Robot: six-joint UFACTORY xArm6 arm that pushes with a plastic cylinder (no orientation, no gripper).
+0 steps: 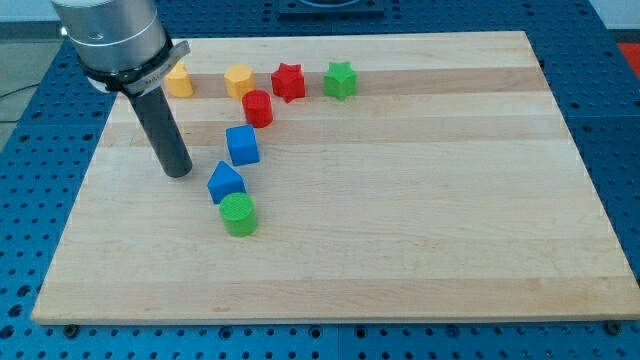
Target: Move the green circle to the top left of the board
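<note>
Nearest the view's bottom sits the green circle (pixel 238 214), left of the counter's (pixel 420 250) centre and well apart from the top left corner, so the task looks barely begun.

Going left to right: my tip (pixel 177 172) rests on the counter up and to the left of the green circle, just beside the blue block (pixel 225 182) that touches the circle's upper left edge. A yellow block (pixel 178 80) stands near the top left, partly behind the rod. Then come a second yellow block (pixel 239 80), a blue cube (pixel 242 145), a red cylinder (pixel 258 108), a red star (pixel 288 81) and a green star (pixel 340 79).

No fingers exist on this rod, so nothing is grasped.

What is left, I judge: getting round below the circle, then pushing it up and left.
</note>
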